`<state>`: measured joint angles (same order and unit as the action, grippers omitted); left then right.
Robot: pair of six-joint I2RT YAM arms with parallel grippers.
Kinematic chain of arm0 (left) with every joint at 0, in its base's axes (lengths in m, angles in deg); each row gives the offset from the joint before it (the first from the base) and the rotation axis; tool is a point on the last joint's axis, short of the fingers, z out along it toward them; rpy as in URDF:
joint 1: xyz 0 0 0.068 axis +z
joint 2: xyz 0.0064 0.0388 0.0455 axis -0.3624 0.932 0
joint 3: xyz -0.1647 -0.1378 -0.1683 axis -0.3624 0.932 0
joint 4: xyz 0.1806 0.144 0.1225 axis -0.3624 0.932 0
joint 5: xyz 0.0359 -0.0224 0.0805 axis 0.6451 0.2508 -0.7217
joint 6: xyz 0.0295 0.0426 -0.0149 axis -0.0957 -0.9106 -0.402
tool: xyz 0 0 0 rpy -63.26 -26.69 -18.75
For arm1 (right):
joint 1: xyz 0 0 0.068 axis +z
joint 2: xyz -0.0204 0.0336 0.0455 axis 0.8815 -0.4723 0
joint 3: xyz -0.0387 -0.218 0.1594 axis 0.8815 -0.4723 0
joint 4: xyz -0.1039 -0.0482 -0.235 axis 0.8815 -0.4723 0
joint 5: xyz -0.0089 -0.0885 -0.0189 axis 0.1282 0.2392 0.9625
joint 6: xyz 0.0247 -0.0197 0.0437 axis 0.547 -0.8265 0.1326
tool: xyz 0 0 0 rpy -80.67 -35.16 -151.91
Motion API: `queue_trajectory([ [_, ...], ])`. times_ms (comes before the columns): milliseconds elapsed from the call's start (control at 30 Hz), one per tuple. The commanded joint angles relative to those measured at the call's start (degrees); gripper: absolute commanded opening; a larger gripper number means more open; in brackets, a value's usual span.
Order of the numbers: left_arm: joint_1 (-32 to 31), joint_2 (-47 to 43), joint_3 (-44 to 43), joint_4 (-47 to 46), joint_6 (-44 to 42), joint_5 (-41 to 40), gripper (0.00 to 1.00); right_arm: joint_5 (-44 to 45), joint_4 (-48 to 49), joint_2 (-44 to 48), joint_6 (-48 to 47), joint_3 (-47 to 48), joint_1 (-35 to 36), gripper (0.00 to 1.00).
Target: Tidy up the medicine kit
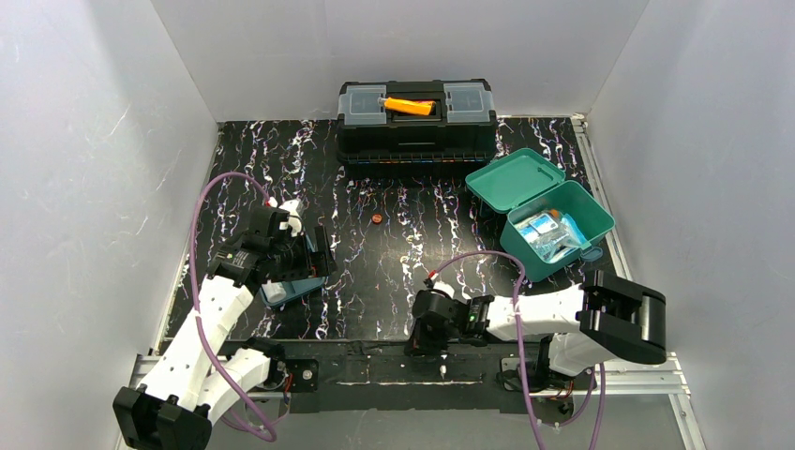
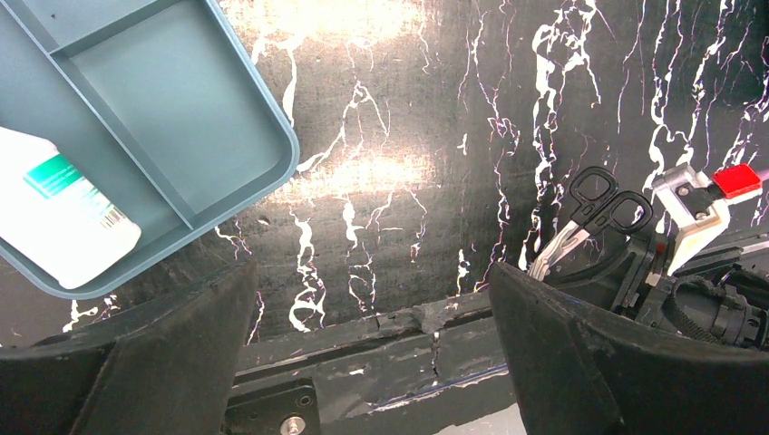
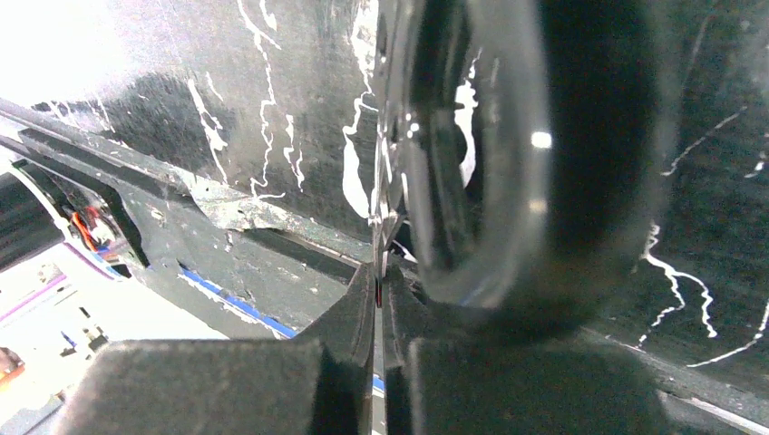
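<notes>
The teal medicine kit (image 1: 553, 220) stands open at the right of the table, lid tipped back, with blue and white packs inside. Its darker teal divided tray (image 2: 163, 100) lies apart on the left of the table, holding a white bottle with a green label (image 2: 54, 217). My left gripper (image 2: 372, 272) hovers open beside the tray, with nothing between its fingers. My right gripper (image 3: 379, 276) is low at the table's near edge, shut on black-handled scissors (image 3: 544, 181). The scissors (image 2: 606, 204) stand handles up in the left wrist view.
A black toolbox (image 1: 416, 122) with an orange object on top sits at the back centre. A small reddish thing (image 1: 376, 219) lies mid-table. White walls enclose the black marbled mat, and a metal rail (image 1: 375, 361) runs along the near edge.
</notes>
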<state>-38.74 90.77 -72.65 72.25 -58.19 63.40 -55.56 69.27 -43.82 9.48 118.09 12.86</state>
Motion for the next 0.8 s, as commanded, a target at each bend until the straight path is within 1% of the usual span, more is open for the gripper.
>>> queue_trajectory([
  [0, -0.19, -0.11, 0.50, 0.37, 0.19, 0.60, 0.99, 3.02, -2.47, 2.52, -1.91, 0.60, 0.54, 0.01],
  [233, -0.29, -0.23, 0.38, 0.33, -0.01, 1.64, 0.99, 6.24, -8.47, 7.83, -8.22, 4.09, 1.29, 0.01],
  [400, -0.26, -0.45, 0.05, -0.53, -1.10, 6.30, 1.00, 3.22, -11.99, 11.33, -17.72, 7.02, 1.58, 0.01],
  [567, -0.28, -0.44, -2.39, -0.66, -2.53, 18.48, 0.99, -5.71, -14.64, 16.00, -28.67, 9.00, 1.61, 0.01],
  [667, -0.32, -0.78, -3.61, -0.53, -2.66, 26.63, 0.99, -13.68, -15.26, 19.50, -33.55, 9.58, 1.58, 0.01],
  [733, -0.29, -0.98, -4.10, -0.59, -2.54, 32.26, 0.99, -21.28, -14.22, 21.97, -36.46, 9.91, 1.62, 0.01],
  [767, -0.27, -0.97, -4.31, -0.59, -2.47, 36.57, 0.99, -23.68, -14.19, 22.82, -37.44, 10.29, 1.60, 0.01],
])
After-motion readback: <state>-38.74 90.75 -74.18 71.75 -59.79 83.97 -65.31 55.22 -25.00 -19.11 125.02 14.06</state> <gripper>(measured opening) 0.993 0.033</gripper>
